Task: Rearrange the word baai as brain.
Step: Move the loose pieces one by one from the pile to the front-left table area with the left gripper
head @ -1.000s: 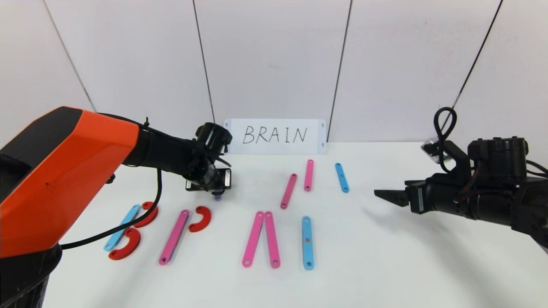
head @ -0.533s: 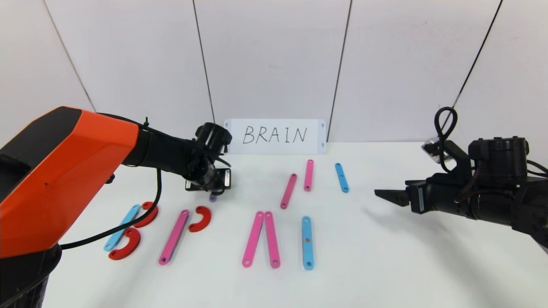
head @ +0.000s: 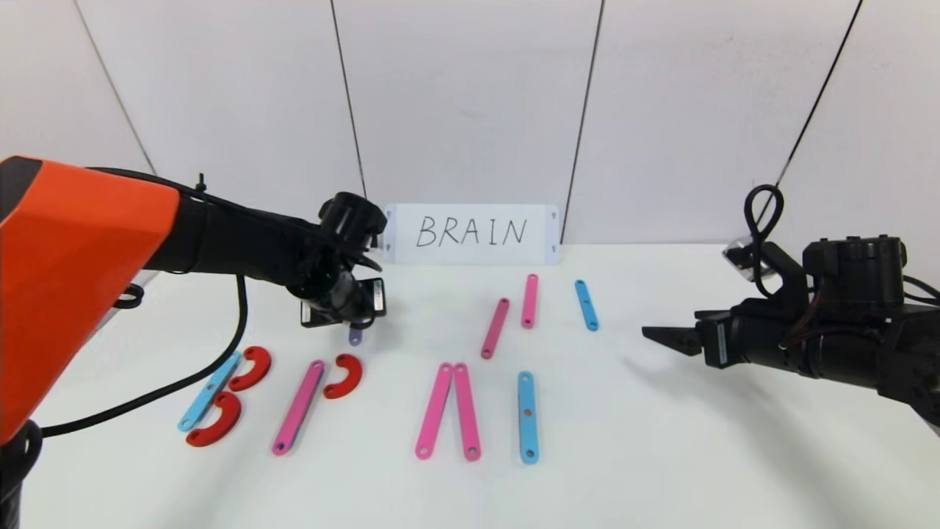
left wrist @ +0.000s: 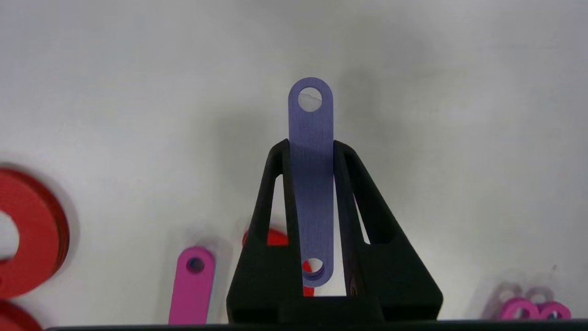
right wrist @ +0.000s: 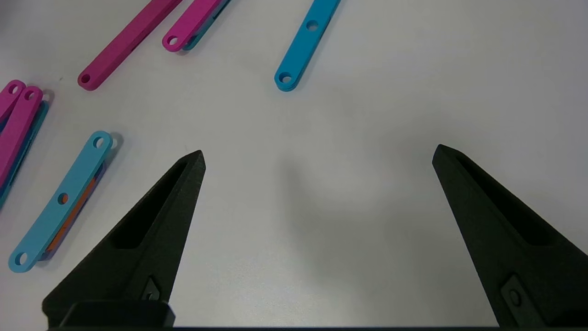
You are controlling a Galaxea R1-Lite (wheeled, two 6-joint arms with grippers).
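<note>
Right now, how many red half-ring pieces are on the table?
3. Two sit beside the blue strip at the robot's left, one farther, one nearer; the third sits beside the pink strip.

Five pink strips (head: 297, 406) lie on the tabletop (head: 661, 455), along with three blue strips (head: 527, 416) and three red half-rings (head: 214, 428). One purple strip (left wrist: 311, 184) is off the surface. One white card (head: 471, 234) stands at the far edge.
</note>
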